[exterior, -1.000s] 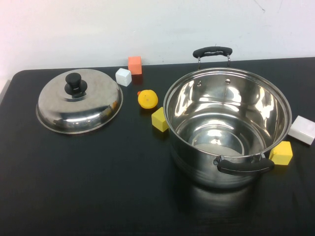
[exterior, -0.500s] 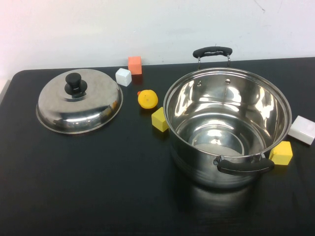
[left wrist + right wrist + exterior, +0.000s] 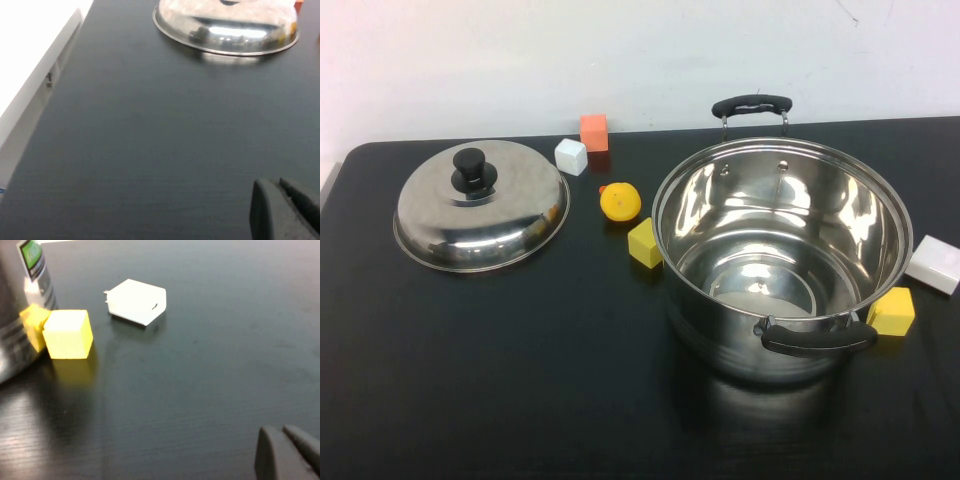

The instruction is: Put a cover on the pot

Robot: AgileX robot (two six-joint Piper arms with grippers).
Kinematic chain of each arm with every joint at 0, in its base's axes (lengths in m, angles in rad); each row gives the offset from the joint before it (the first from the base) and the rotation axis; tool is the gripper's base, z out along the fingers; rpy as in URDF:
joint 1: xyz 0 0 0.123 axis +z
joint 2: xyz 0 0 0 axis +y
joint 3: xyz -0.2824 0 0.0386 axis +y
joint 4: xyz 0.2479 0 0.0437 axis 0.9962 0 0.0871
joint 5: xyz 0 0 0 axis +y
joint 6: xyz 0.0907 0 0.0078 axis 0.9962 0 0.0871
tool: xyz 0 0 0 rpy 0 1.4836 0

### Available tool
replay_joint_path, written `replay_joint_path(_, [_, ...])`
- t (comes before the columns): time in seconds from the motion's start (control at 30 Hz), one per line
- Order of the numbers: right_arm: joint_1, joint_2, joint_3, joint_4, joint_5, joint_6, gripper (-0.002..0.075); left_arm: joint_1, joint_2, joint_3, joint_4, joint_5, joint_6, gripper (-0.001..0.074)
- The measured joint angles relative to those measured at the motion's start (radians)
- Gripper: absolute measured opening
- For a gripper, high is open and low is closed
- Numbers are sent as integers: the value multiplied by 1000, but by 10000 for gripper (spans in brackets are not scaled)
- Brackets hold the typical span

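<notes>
The black bench (image 3: 150,130) fills most of the left wrist view, its surface bare between the camera and the lid. The domed steel lid (image 3: 225,30) rests rim-down on the bench, well apart from the left tool (image 3: 282,210), and its polished side mirrors bright patches. The left tool's 2 dark fingertips (image 3: 265,210) sit close together. A white wall (image 3: 30,60) borders the bench edge.

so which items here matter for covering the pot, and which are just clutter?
Job: pot, open; lid on the table to its left; left gripper low, well away from the lid, right gripper near the pot.
Clutter: orange block, white cube, yellow toy, yellow blocks, white charger.
</notes>
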Motion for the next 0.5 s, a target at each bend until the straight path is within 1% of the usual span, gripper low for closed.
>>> replay_joint_path(0.13, [0,0,0,0,0,0,-2,0,0,5,-34,-30,0,-2])
replay_joint_path(0.3, [0,0,0,0,0,0,-2,0,0,10,-59,-136,0,-2])
replay_joint_path(0.5, [0,0,0,0,0,0,-2,0,0,10,-64,-435,9,-2])
